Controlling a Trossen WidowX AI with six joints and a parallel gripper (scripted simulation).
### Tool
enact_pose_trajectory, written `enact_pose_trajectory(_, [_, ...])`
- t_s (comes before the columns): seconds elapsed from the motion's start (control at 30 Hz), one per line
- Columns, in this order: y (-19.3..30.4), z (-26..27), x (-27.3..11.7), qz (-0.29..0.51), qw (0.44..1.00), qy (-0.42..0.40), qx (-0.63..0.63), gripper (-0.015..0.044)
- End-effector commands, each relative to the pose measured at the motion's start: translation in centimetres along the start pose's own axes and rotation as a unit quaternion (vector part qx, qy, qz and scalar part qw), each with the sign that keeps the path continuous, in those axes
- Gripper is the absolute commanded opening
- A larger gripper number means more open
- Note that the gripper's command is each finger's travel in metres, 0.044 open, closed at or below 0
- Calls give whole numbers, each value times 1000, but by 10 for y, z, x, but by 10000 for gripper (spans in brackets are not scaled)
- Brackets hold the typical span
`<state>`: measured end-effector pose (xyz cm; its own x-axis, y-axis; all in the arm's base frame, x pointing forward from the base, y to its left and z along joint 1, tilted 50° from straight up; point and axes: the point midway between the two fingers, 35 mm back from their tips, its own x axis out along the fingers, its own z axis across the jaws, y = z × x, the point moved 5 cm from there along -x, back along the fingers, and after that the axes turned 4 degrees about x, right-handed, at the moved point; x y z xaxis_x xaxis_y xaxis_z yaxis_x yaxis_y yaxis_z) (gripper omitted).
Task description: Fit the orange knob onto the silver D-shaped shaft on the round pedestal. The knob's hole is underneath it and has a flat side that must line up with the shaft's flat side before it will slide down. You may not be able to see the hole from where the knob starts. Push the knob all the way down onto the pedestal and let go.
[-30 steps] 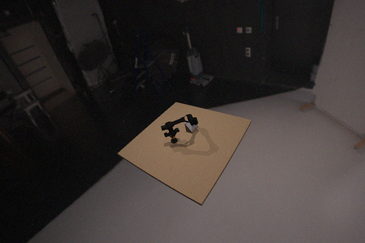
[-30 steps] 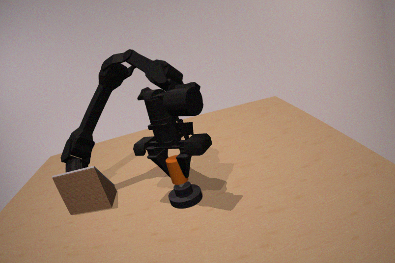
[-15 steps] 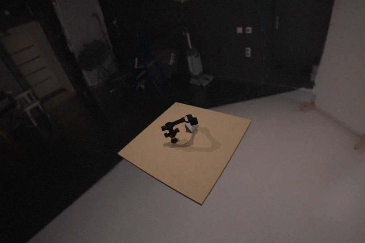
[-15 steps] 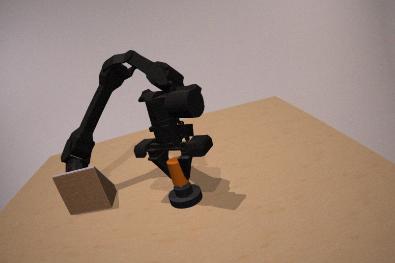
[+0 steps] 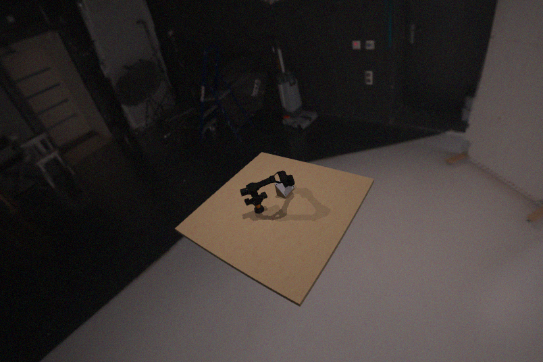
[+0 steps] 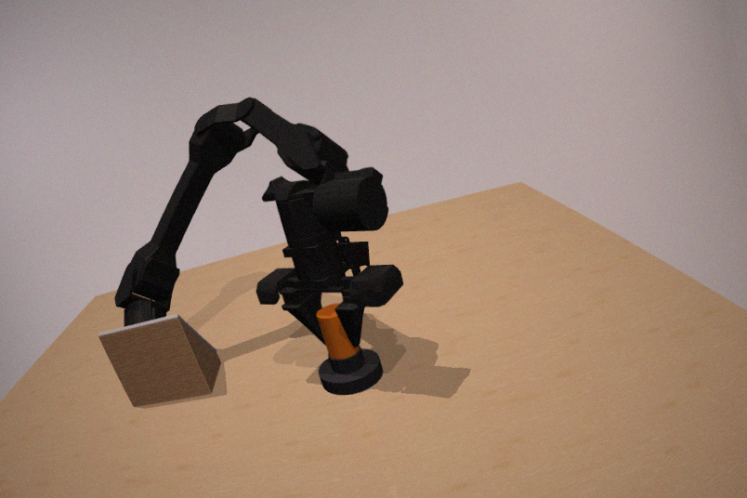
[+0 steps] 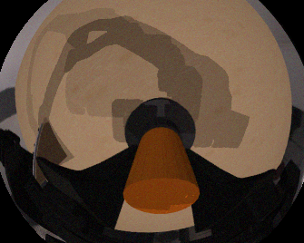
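The orange tapered knob (image 5: pixel 258 206) (image 6: pixel 337 335) (image 7: pixel 161 165) stands over the dark round pedestal (image 5: pixel 259 210) (image 6: pixel 351 382) (image 7: pixel 137 121). In the exterior view its lower end meets the top of the pedestal's raised collar, with no gap seen between them. The silver shaft does not show in any view, and the knob's hole is hidden underneath. My gripper (image 6: pixel 341 342) (image 7: pixel 160 151) is shut on the knob, with one finger on each side of it. In the top view the knob and fingers are very small.
The arm's base stands on a wedge-shaped block (image 5: pixel 284 190) (image 6: pixel 163 363) (image 7: pixel 50 147), wooden-sided with a pale top, to the left of the pedestal in the exterior view. The arm arches over from it. All stand on a wooden table top (image 5: pixel 281 255) (image 6: pixel 533 410), whose edges show in the top and exterior views.
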<state>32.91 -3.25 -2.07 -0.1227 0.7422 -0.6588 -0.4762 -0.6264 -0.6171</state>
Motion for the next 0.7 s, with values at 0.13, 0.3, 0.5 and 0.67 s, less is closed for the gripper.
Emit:
enact_pose_trajectory(0.13, [0, 0, 0, 0, 1000, 0, -1, 53])
enact_pose_trajectory(0.3, [0, 0, 0, 0, 1000, 0, -1, 184])
enact_pose_trajectory(0.5, [0, 0, 0, 0, 1000, 0, -1, 341])
enact_pose_trajectory(0.67, [0, 0, 0, 0, 1000, 0, -1, 440])
